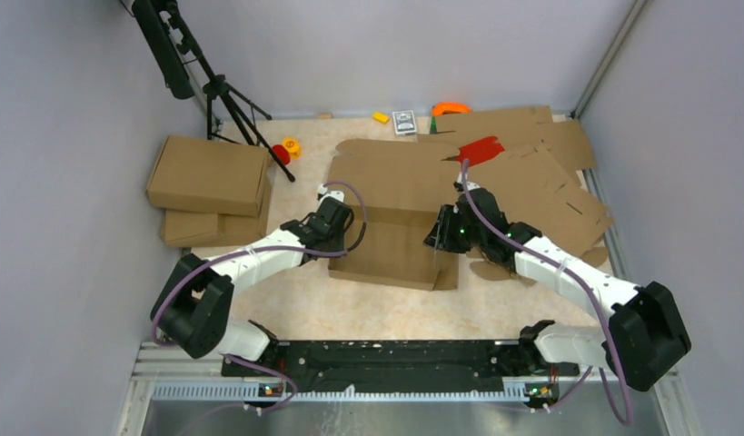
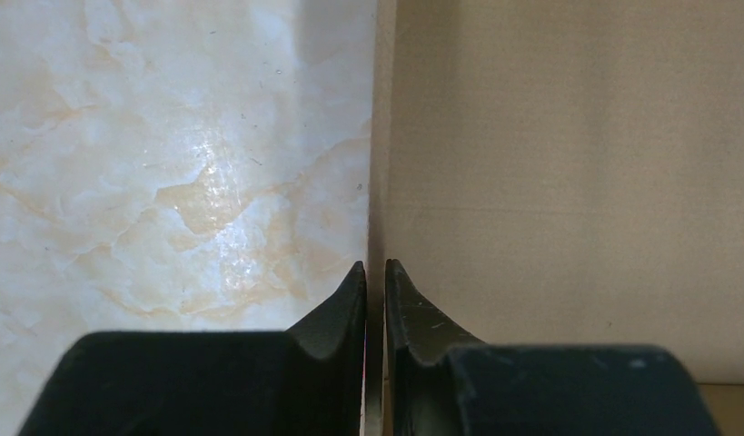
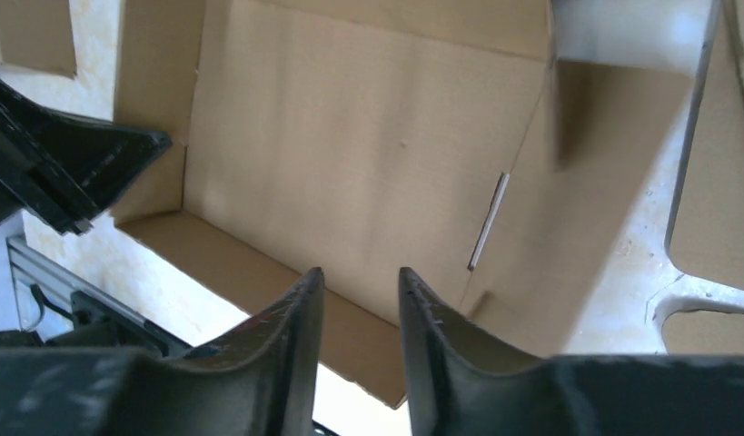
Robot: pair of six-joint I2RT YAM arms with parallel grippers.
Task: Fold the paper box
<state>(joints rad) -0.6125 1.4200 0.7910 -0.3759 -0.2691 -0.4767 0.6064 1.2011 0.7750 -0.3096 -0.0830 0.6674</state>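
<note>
Left claw (image 2: 375,271) is pinched shut on the thin left side wall of the paper box (image 1: 395,222), which sits mid-desk (image 1: 295,309) between the arms, near wall raised, lid panel flat toward the back. Right claw (image 3: 361,277) hangs over the box's right end, jaws apart, nothing between them. My read: hold the left wall square as an anchor, lower the right claw until it straddles the right wall's top edge, then close and fold along the crease without dragging the box.
</note>
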